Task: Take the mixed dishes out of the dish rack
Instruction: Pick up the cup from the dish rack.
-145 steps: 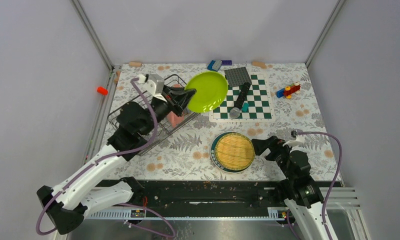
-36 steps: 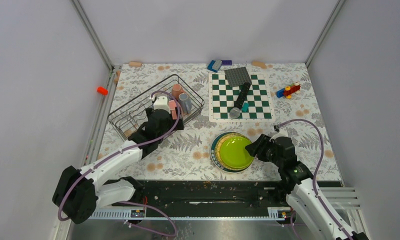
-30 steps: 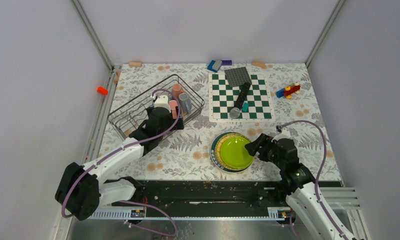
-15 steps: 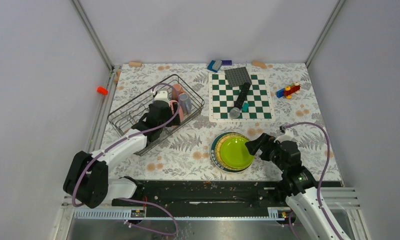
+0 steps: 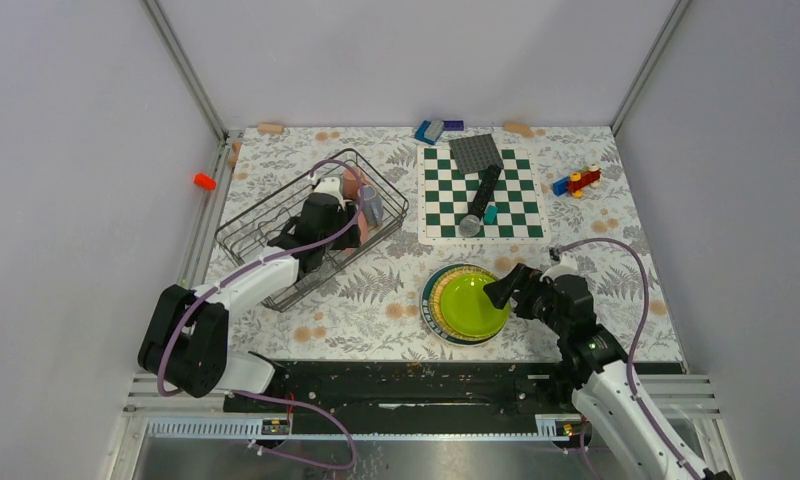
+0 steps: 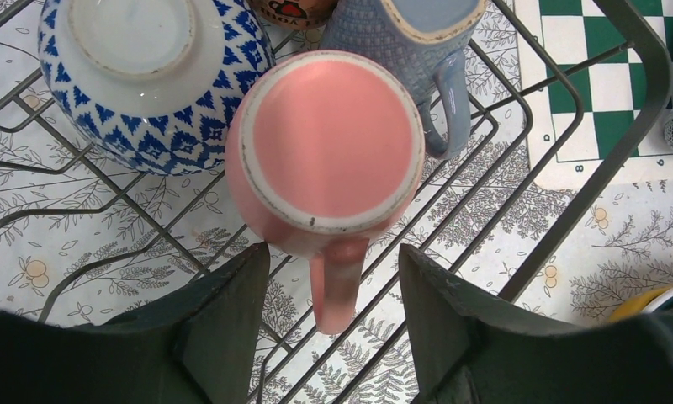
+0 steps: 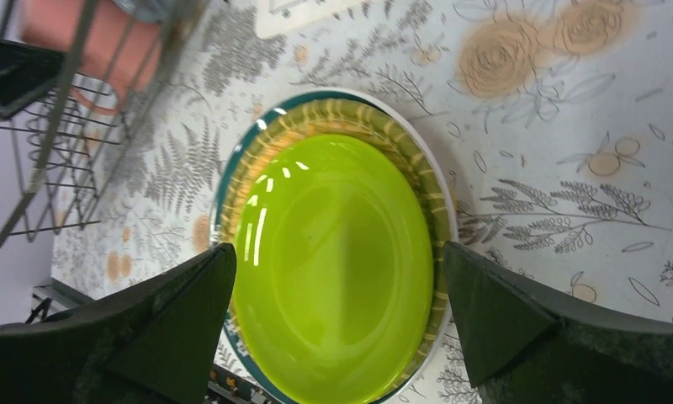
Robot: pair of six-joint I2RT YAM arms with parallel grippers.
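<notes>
Pink mug (image 6: 329, 147) sits bottom-up in the dish rack (image 6: 573, 198), at the end nearest the chessboard (image 5: 481, 195). Its handle (image 6: 337, 286) points straight back at the left wrist camera. The blue patterned bowl (image 6: 140, 76), also upside down, is crowded against it on one side and the grey-blue mug (image 6: 417, 38) is just behind; can't tell if either actually touches. Your left gripper (image 6: 333, 337) is low over the rack with its jaws parted on either side of that handle, with a gap showing on both sides, so nothing is gripped yet. This looks like the grab-the-mug step, with the plates out and the cups and bowl left. To do it well, centre the handle between the jaws and pinch close to where it joins the body so the mug won't swing. Then lift straight up until it clears the wires before you carry it sideways. Watch the grey-blue mug's handle and the bowl, either could get dragged along. Your right gripper (image 7: 337, 282) hangs spread wide and empty above the lime-green plate (image 7: 333, 252), which lies flat on the yellow-orange plate (image 7: 341, 118) well apart from the rack. Keep that arm out of the way and set the mug down beside the stack, not on it.
</notes>
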